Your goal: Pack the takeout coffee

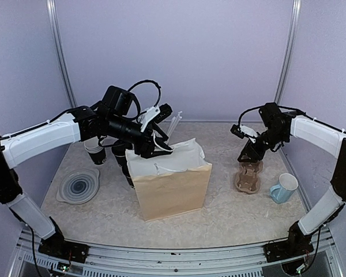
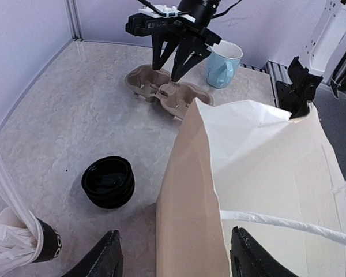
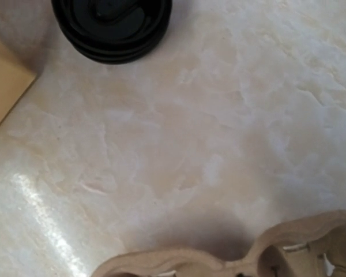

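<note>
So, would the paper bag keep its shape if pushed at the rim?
Probably not: the paper bag has a wavy rim, so its thin wall should flex. It stands tall and upright, so a high push may tip or slide it.

Marbled table [image 1: 230,213] carries a paper bag [image 1: 173,190], cup carrier [image 1: 248,176], blue mug [image 1: 284,188], grey dish [image 1: 79,186], takeout coffee [image 2: 108,182].

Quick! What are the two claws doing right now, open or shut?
Left claw: open, astride the bag edge, gripping nothing.
Right claw: open, just above the carrier, holding nothing.
</note>
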Robot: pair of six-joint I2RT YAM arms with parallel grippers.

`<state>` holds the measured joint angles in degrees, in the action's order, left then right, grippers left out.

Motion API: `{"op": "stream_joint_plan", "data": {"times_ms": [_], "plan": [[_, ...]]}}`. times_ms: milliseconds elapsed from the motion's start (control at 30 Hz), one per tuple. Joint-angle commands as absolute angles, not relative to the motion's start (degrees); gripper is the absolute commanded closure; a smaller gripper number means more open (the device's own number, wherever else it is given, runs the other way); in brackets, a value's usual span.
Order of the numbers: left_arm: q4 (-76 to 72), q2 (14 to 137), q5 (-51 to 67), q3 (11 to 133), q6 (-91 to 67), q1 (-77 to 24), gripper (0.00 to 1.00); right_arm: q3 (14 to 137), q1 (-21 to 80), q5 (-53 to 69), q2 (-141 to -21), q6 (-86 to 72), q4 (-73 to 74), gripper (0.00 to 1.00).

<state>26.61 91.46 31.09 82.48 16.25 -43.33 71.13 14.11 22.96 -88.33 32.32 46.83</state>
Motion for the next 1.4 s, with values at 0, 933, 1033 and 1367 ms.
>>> {"op": "stream_joint_plan", "data": {"times_ms": [0,933,1033,1367], "plan": [[25.0,86.6,30.0,80.4,22.8,-45.5,0.34,72.6,13.7,25.5,-89.2,32.6,47.8,0.54],[31.3,98.2,30.0,93.7,11.3,-44.2,0.88,75.2,13.7,28.4,-88.6,32.2,51.7,0.55],[31.1,98.6,32.9,93.6,10.8,-43.9,0.95,75.0,13.7,28.5,-88.6,32.3,51.6,0.56],[30.0,93.6,24.6,90.1,14.1,-46.1,0.44,75.5,13.7,29.5,-88.5,32.1,52.9,0.56]]}}
